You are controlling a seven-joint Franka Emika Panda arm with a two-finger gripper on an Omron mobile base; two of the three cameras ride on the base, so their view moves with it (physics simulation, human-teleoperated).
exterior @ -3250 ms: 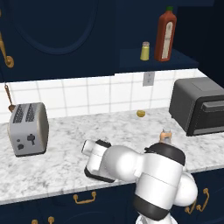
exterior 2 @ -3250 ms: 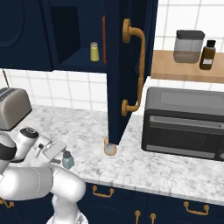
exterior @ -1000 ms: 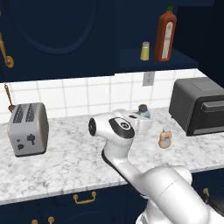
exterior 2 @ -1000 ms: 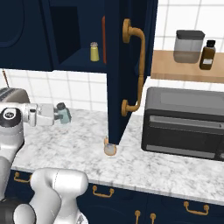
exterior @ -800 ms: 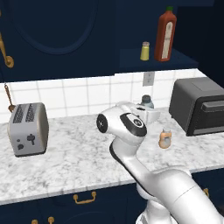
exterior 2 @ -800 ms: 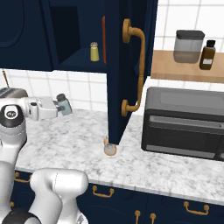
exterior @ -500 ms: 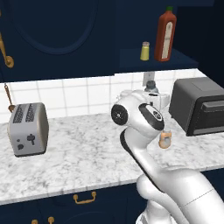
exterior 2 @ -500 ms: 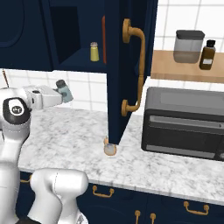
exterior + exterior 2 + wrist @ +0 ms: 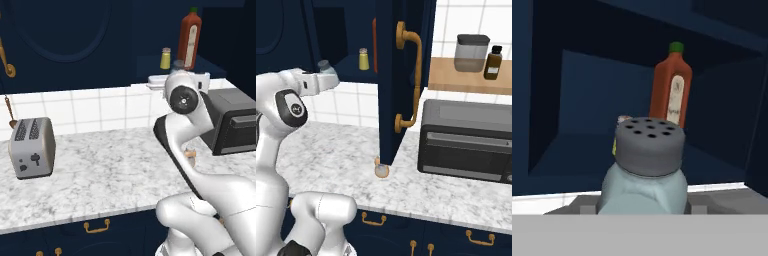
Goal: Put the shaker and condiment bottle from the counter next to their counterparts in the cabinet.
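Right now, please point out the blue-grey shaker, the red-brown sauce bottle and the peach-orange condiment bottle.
blue-grey shaker (image 9: 650,145), hand view, on its dark grey cap.
red-brown sauce bottle (image 9: 190,37), left base view, on its red-brown body.
peach-orange condiment bottle (image 9: 381,169), right base view, on its pale cap.

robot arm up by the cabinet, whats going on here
The arm's gripper is holding the pale blue-grey shaker up at the open cabinet, level with the shelf's front edge. Inside stand the yellow shaker and the tall red-brown bottle. The shaker is not set down yet. The small peach-orange condiment bottle is on the counter, untouched.
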